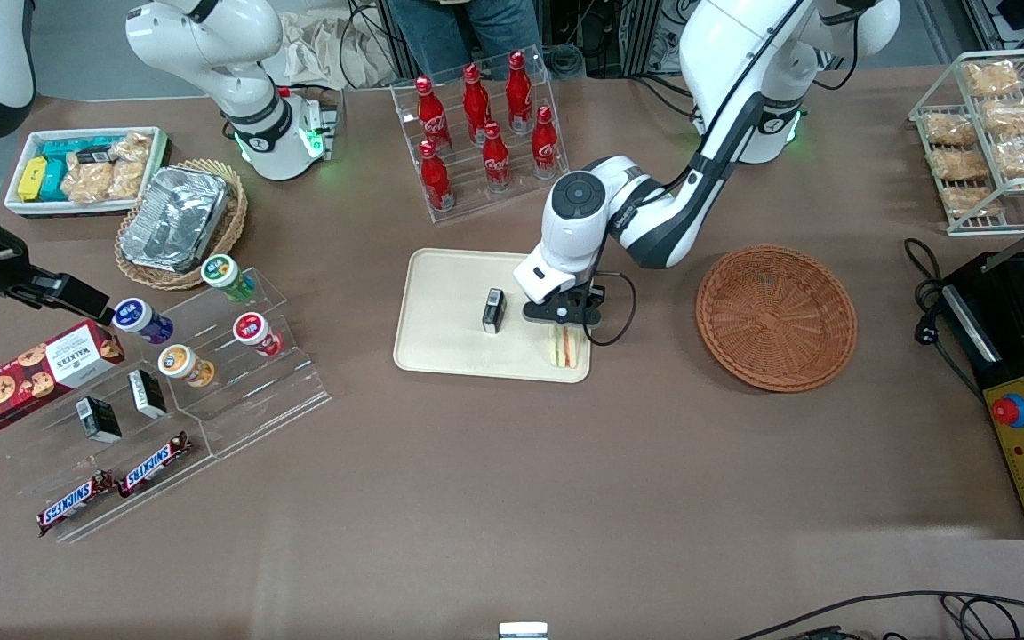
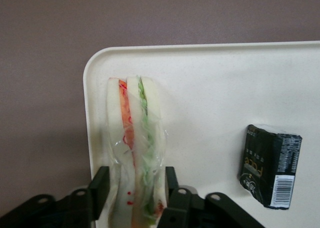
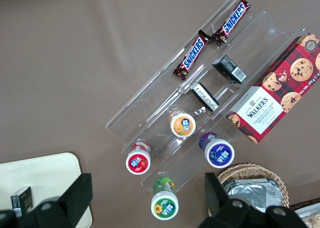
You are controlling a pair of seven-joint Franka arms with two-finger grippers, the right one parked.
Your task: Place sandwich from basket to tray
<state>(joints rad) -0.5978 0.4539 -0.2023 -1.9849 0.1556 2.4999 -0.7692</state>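
Now sandwich (image 2: pixel 136 153) on tray (image 2: pixel 210 83), between pincer (image 2: pixel 134 188) fingers (image 2: pixel 99 184)

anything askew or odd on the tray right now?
Nothing spilled or damaged. The sandwich stands on edge at the corner of the tray nearest the basket, close to the rim, with the gripper fingers on both sides of it. A small black box also stands on the tray, apart from the sandwich.
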